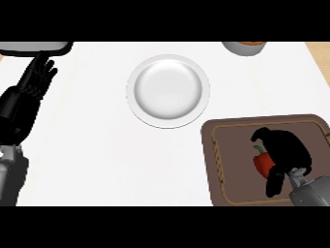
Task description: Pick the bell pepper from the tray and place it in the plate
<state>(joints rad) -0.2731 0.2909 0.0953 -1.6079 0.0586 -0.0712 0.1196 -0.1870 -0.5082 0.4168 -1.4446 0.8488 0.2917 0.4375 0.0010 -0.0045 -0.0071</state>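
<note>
In the brown tray (pixel 217 160), the right robot hand (pixel 285 147) curls round the red bell pepper (pixel 262 163).

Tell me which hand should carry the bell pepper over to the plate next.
The right hand. It is already curled over the red bell pepper in the brown tray, with the white plate up and to its left. The left hand rests open at the far left edge.

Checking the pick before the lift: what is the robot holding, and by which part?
The right hand curls over the red bell pepper on the tray, around its right side. The left hand holds nothing.
</note>
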